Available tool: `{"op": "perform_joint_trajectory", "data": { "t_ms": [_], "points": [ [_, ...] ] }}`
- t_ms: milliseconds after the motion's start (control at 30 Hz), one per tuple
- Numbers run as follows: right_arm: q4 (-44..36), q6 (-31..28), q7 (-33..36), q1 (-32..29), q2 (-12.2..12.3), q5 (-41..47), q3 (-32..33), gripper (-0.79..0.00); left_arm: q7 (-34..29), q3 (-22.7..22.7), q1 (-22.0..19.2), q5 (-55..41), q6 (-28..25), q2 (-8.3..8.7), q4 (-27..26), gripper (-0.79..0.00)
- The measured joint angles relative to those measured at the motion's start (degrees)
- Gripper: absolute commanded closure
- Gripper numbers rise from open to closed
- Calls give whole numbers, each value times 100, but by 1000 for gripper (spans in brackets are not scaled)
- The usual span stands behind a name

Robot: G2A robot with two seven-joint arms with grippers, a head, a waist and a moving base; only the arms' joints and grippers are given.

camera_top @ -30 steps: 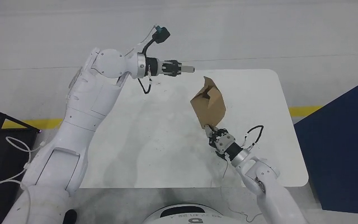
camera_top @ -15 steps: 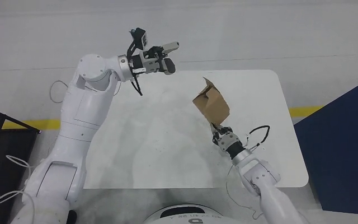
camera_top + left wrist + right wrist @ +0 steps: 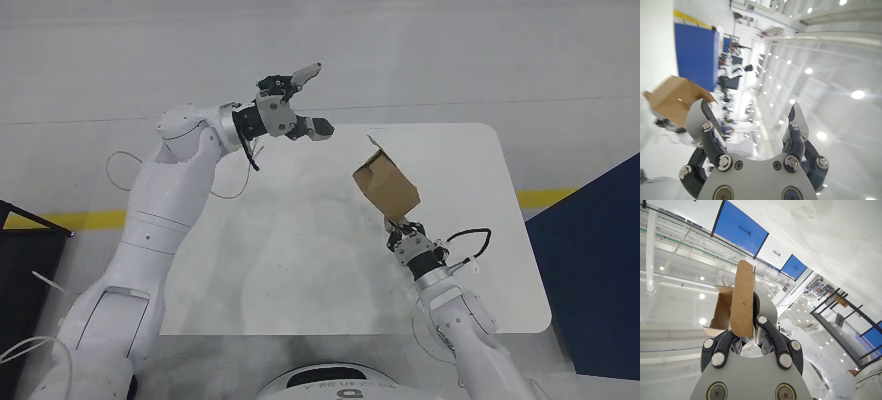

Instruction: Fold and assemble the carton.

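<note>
The brown carton (image 3: 385, 183) is held up over the right half of the white table (image 3: 280, 250), partly unfolded, with one flap sticking up. My right gripper (image 3: 404, 226) is shut on the carton's lower flap, and the right wrist view shows that flap (image 3: 743, 306) clamped between the fingers with the open carton body behind it. My left gripper (image 3: 312, 98) is raised near the table's far edge, left of the carton and apart from it. Its fingers (image 3: 705, 111) are spread open with nothing between them, and the carton (image 3: 676, 100) lies off to one side.
The table's rounded right edge (image 3: 530, 240) is close to the right arm. A blue panel (image 3: 590, 270) stands right of the table. A yellow floor line (image 3: 70, 220) runs to the left.
My left gripper has turned and risen slightly. The right gripper has shifted slightly right and toward the far edge, and the carton has tilted with it.
</note>
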Motion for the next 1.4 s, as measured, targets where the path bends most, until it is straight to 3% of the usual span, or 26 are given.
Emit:
{"op": "perform_joint_trajectory", "data": {
  "t_ms": [100,200,433,567,733,933,1400],
  "points": [
    [36,-223,-72,-9,-17,-272,-70,0,60,144,-139,-910,951,-77,279,-785],
    [82,-392,-202,14,-34,-627,-174,0,72,353,-267,-848,1429,-99,381,-785],
    [125,-666,-480,106,-92,-1138,-454,0,-72,834,-490,-581,1451,-192,607,-785],
    [116,-727,-542,92,-116,-941,-417,0,-228,801,-610,-641,1274,-199,816,-785],
    [157,-646,-556,74,-143,-113,-165,0,-352,535,-634,-461,1124,-87,995,-785],
    [217,-247,-369,98,-164,1292,203,0,-535,340,-346,-267,1119,51,893,-785],
    [173,-294,-586,222,-217,1365,226,0,-860,673,-133,413,1074,210,481,-785]
  ]
}}
